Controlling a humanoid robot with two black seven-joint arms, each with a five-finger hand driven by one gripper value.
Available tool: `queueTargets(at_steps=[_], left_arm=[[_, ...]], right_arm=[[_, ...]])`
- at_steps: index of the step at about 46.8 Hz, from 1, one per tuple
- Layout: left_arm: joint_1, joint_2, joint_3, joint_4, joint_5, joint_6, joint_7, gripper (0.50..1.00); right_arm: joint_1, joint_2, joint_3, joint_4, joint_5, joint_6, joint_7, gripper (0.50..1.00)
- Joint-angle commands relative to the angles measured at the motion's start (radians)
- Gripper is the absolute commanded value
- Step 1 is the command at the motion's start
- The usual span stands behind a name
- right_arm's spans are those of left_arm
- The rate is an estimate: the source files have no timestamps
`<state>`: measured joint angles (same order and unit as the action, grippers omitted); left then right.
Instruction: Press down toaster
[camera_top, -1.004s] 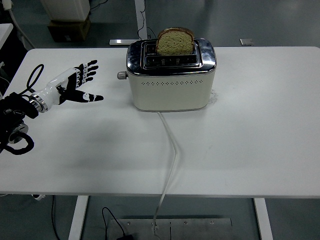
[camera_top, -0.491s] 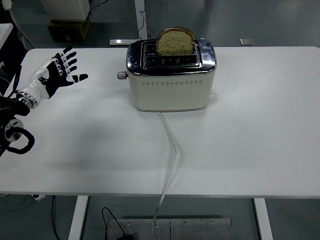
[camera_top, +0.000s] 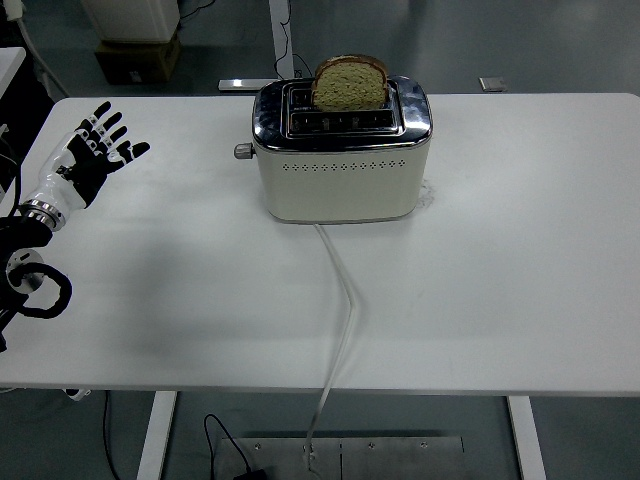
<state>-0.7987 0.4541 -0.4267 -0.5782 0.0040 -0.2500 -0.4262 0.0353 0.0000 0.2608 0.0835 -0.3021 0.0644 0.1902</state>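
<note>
Fingers (camera_top: 100, 128) spread, gripping nothing; left hand (camera_top: 85, 160) well left of toaster (camera_top: 340, 165), far from lever knob (camera_top: 241, 151). Bread slice (camera_top: 350, 83) standing high, unpressed.

Bright even light, soft shadows, sharp

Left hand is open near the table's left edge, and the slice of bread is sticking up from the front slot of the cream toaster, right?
Not quite. The head view shows the slice of brown bread in the rear slot of the cream toaster with chrome top, not the front. The left hand is open near the left edge.
</note>
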Motion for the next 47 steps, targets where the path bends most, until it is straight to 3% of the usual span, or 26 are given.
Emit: queueTargets(at_steps=[1, 18, 47], left_arm=[[0.0, -0.002, -0.001, 0.0, -0.001, 0.001, 0.001, 1.0], [-0.002, -0.075, -0.061, 0.046, -0.09, 0.028, 0.01, 1.0], [-0.005, -0.115, -0.156, 0.069, -0.104, 0.037, 0.012, 1.0]], right_arm=[[0.0, 0.0, 0.0, -0.001, 0.0, 0.0, 0.0, 0.998], [0.0, 0.0, 0.0, -0.001, 0.0, 0.0, 0.0, 0.998], [0.0, 0.0, 0.0, -0.001, 0.0, 0.0, 0.0, 0.998]])
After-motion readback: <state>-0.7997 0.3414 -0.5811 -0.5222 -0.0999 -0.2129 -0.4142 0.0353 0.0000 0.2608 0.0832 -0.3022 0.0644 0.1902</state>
